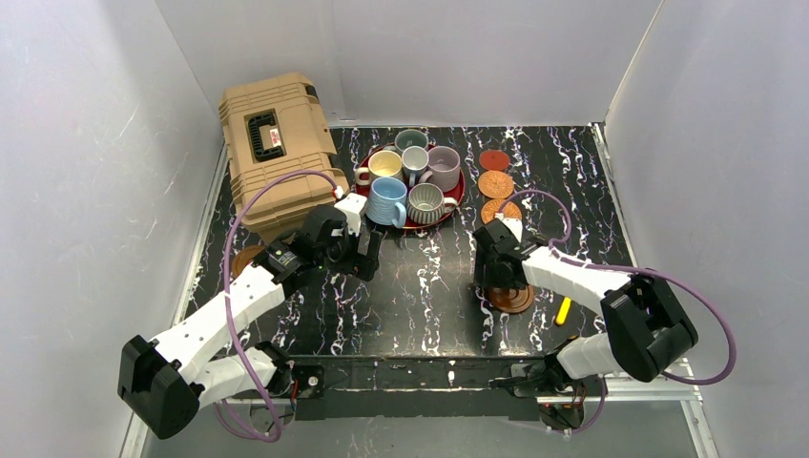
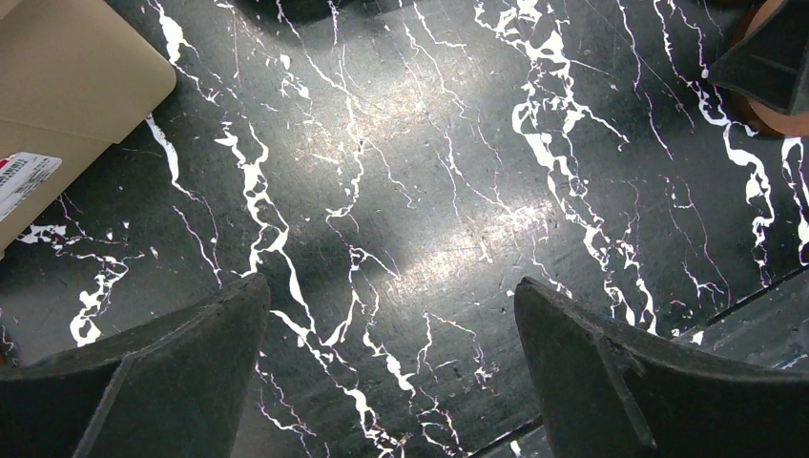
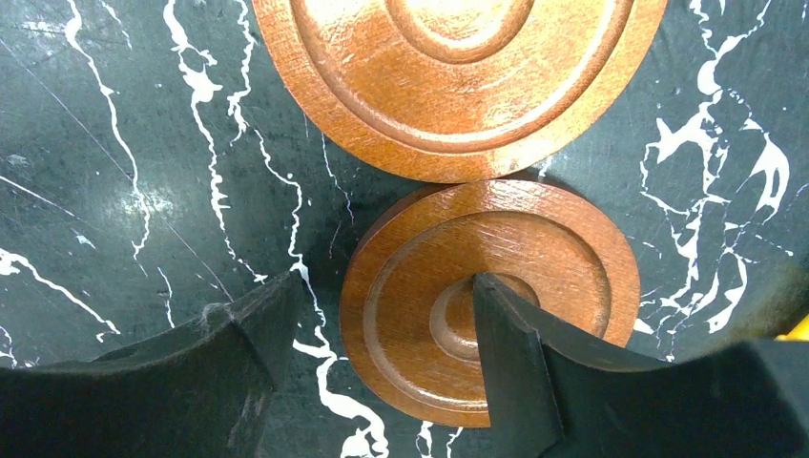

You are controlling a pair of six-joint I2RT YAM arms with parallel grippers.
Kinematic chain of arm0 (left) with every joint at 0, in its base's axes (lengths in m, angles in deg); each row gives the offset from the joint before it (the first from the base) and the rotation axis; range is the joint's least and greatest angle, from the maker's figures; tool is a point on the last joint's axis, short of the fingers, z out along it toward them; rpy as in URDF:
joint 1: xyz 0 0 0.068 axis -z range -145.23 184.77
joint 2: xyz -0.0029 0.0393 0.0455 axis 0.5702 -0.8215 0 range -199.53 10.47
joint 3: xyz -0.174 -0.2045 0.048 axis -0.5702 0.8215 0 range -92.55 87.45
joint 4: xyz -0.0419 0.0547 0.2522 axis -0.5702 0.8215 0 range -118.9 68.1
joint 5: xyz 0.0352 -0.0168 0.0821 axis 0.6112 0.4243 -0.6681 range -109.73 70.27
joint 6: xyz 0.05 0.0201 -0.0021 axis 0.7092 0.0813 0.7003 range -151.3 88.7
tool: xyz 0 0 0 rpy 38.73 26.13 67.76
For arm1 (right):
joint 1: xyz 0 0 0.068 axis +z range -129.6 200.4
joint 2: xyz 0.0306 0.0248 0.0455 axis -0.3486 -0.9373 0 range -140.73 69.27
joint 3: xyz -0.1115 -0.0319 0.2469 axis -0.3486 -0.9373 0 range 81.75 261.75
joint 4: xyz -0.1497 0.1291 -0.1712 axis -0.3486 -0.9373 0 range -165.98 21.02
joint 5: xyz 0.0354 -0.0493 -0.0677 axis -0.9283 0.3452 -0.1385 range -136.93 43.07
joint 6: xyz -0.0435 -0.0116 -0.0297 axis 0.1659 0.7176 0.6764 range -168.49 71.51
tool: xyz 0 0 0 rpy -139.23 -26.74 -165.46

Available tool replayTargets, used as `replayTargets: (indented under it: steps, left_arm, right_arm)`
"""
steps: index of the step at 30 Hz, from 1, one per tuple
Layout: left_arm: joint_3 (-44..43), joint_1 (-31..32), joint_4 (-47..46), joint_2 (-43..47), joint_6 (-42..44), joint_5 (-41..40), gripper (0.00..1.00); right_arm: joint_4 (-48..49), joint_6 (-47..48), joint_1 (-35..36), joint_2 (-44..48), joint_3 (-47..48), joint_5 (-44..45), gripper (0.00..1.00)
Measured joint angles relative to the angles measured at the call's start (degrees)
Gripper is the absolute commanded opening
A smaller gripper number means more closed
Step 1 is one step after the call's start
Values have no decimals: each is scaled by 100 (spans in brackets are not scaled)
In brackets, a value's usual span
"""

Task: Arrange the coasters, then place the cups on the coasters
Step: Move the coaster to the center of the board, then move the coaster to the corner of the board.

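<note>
The right gripper point(image 3: 382, 286) hangs low over the table point(image 1: 420, 286) with its jaws apart and nothing clamped between them. One finger point(image 3: 572, 382) lies across the middle of a wooden coaster point(image 3: 534, 248), the other finger stands off its edge over bare table. A second wooden coaster point(image 3: 458, 76) lies just beyond, its rim meeting the first one's rim; whether they overlap I cannot tell.

The left gripper point(image 2: 391, 296) is spread wide and empty, hovering over bare table near the tan case point(image 1: 277, 153). A third wooden coaster point(image 1: 246, 258) peeks out from under the left arm, at the table's left side.

All six mugs stand crowded on the red tray point(image 1: 460, 196) at the back of the table: grey-green mug point(image 1: 411, 140), cream mug point(image 1: 385, 164), white mug point(image 1: 414, 159), lilac mug point(image 1: 443, 164), light blue mug point(image 1: 388, 200) and ribbed grey mug point(image 1: 425, 202).

Just right of the tray three coasters lie in a line running toward the arms: a pinkish-red coaster point(image 1: 493, 159), an orange coaster point(image 1: 495, 183), then another orange coaster point(image 1: 501, 210) partly hidden by the right arm. A small yellow thing point(image 1: 563, 310) lies near the right arm.
</note>
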Motion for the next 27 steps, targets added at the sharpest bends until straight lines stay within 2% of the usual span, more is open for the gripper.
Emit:
replayTargets:
  steps: [8, 16, 22, 27]
  left_arm:
    - [2, 0, 0, -2, 13, 0, 99]
    - [9, 0, 269, 138, -175, -87, 99]
    - [245, -2, 1019, 1051, -824, -717, 99]
    - [411, -186, 1735, 1657, -1421, -1331, 99]
  right_arm:
    - [37, 4, 0, -52, 42, 17, 76]
    - [-13, -7, 0, 245, 46, -133, 98]
    - [-155, 105, -7, 1185, 122, -92, 98]
    - [-175, 308, -164, 1541, 195, -118, 98]
